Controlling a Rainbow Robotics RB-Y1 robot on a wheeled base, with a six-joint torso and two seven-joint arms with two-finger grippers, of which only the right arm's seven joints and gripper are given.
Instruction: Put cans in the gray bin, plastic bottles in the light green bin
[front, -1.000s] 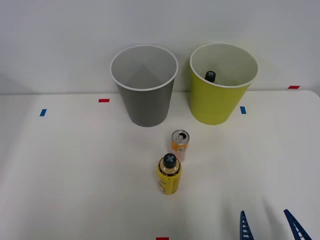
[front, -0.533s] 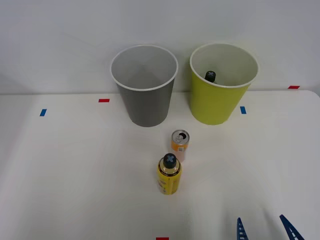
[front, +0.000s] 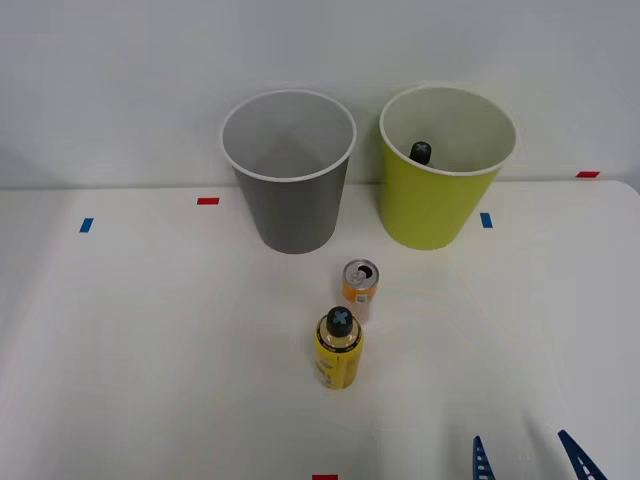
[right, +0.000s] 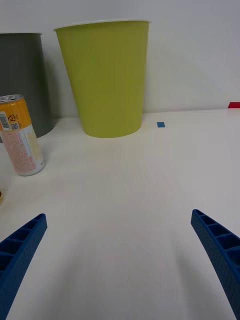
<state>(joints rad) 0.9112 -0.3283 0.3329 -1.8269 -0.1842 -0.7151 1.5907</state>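
Note:
An orange can (front: 360, 287) (right: 21, 135) stands upright on the white table, in front of the gap between the two bins. Just nearer the robot stands a yellow plastic bottle (front: 339, 349) with a black cap. The gray bin (front: 290, 172) (right: 22, 80) is at the back, left of the light green bin (front: 444, 167) (right: 107, 77), inside which the black cap of another bottle (front: 420, 152) shows. My right gripper (front: 528, 458) (right: 120, 255) is open and holds nothing, low over the table's near right part, well to the right of the bottle and can.
Small red tape marks (front: 208, 201) and blue tape marks (front: 486, 220) lie on the table (front: 150, 340). A white wall rises close behind the bins. The table's right edge lies at the far right.
My right gripper has drawn back slightly toward the near edge, with less of its fingers showing. The can, bottle and bins have stayed where they were.

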